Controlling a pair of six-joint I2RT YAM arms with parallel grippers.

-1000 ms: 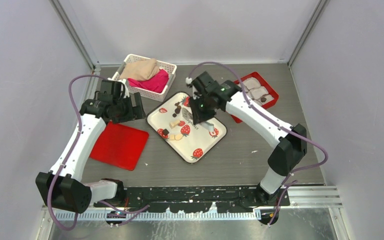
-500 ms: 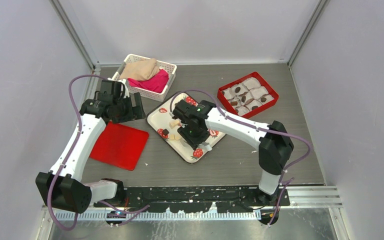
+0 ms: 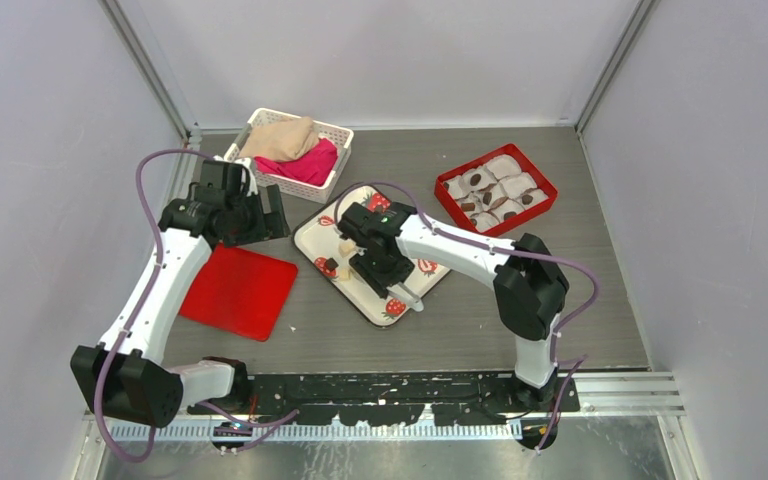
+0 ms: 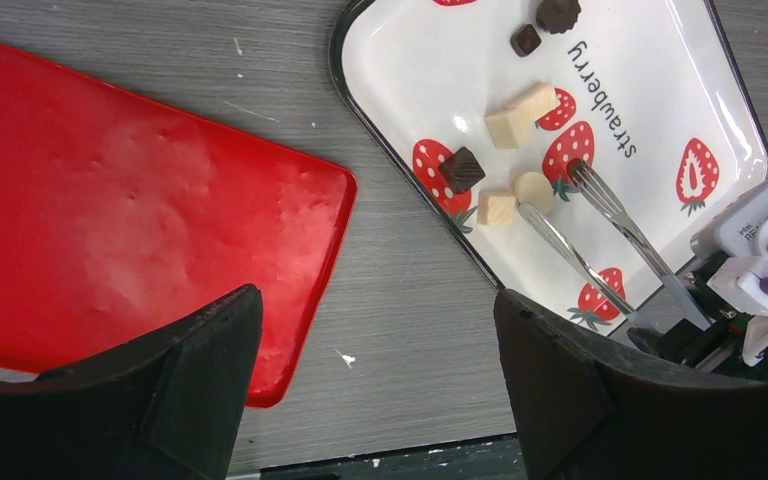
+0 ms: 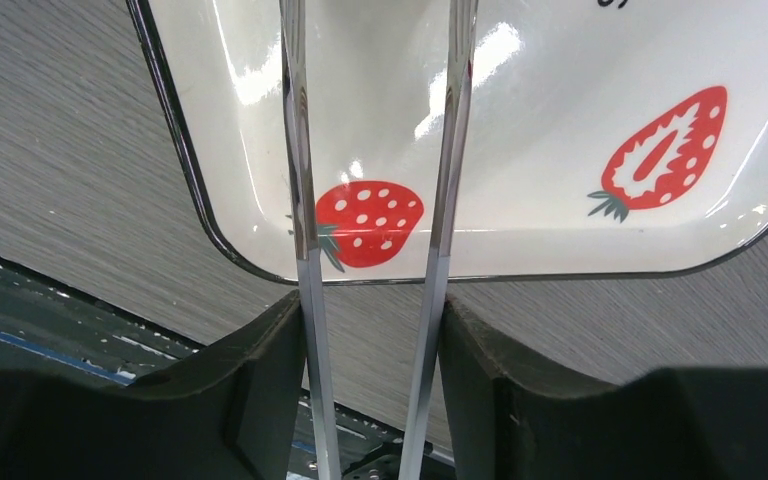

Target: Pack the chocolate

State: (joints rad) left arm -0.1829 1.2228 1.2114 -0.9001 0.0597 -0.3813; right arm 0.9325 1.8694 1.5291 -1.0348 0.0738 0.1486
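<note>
Gripping the tongs (image 5: 298, 200) at the near edge of the tray (image 4: 410, 80), the right gripper (image 5: 372, 345) should straddle the round pale piece mid-tray, skipping the dark chocolate cube near it, and squeeze gently. Left of the tray, the left gripper (image 4: 380, 370) hangs spread, empty. Beyond the tray's far-right side sits the red box (image 3: 554, 190).

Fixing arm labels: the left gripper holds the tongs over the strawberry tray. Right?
No. The right gripper holds the tongs over the strawberry tray, as the right wrist view shows: both tong arms run out from between its fingers. The left gripper is open and empty, by the flat red lid.
</note>
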